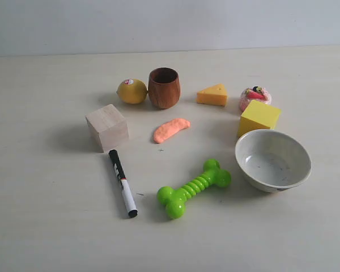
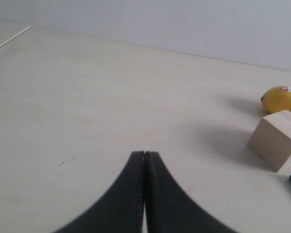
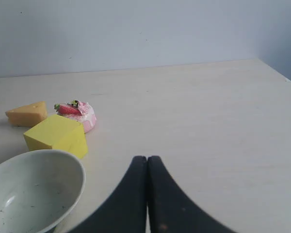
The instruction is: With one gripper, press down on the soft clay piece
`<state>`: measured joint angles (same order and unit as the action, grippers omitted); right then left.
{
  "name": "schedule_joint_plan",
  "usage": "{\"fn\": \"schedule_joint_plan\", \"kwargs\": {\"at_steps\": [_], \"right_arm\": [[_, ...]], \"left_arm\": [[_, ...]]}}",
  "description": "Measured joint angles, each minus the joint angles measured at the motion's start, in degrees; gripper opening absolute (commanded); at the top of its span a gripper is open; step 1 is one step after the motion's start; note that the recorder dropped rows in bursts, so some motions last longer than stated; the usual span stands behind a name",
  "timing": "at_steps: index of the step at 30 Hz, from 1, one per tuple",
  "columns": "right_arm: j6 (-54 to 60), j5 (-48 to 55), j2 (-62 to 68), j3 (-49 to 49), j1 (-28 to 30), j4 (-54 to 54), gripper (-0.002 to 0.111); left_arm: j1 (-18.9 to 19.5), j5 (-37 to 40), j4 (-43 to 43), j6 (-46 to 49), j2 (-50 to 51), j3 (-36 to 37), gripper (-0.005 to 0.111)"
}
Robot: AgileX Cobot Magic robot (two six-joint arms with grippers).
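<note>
**Clay lies untouched mid-tabletop, both grippers shut and empty**

The soft clay piece [image 1: 171, 130] lies flat near the middle of the tabletop [image 1: 45, 221], a little closer to the far edge than the near one. It touches nothing and shows no dent. In the exterior view no arm is over it, and neither wrist view shows it.

The other things stand in a loose ring around it, so the clay has bare surface on every side – room, I judge, for a straight descent from above.
- Toward the far edge: a wooden cup [image 1: 164, 87], with a lemon [image 1: 132, 90] beside it and a cheese wedge [image 1: 212, 95] on the other side.
- Toward the left edge: a pale wooden cube [image 1: 106, 127].
- Toward the near edge: a marker [image 1: 123, 183] and a green bone toy [image 1: 193, 187].
- Toward the right edge: a yellow block [image 1: 259, 117], a small toy cake [image 1: 255, 97] and a white bowl [image 1: 242, 148].

The left gripper [image 2: 144, 155] has its fingers [image 2: 128, 199] pressed together with nothing between them. It hovers well above bare surface on the cube's side. The right gripper [image 3: 146, 158] is the same – fingers [image 3: 165, 204] closed on nothing, near the bowl and yellow block.

Closed fingers make one blunt tip, which probably suits pressing better than a spread pair. The press has not begun, and either arm must first travel to the centre.
</note>
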<state>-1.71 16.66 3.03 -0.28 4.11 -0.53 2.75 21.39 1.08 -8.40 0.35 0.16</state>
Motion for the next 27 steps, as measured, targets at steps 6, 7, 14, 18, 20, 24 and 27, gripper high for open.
{"fn": "schedule_joint_plan", "kwargs": {"at_steps": [6,7,14,18,20,24,27], "right_arm": [[0.00,0.00,0.00,0.00,0.00,0.00,0.000],[0.00,0.00,0.00,0.00,0.00,0.00,0.000],[0.00,0.00,0.00,0.00,0.00,0.00,0.000],[0.00,-3.43,0.00,0.00,0.00,0.00,0.000],[0.00,-7.18,0.00,0.00,0.00,0.53,0.000],[0.00,-16.12,0.00,0.00,0.00,0.53,0.000],[0.00,-20.55,0.00,0.00,0.00,0.53,0.000]], "left_arm": [[0.00,0.00,0.00,0.00,0.00,0.00,0.000],[0.00,0.00,0.00,0.00,0.00,0.00,0.000],[0.00,0.00,0.00,0.00,0.00,0.00,0.000],[0.00,0.00,0.00,0.00,0.00,0.00,0.000],[0.00,0.00,0.00,0.00,0.00,0.00,0.000],[0.00,0.00,0.00,0.00,0.00,0.00,0.000],[0.00,0.00,0.00,0.00,0.00,0.00,0.000]]}}
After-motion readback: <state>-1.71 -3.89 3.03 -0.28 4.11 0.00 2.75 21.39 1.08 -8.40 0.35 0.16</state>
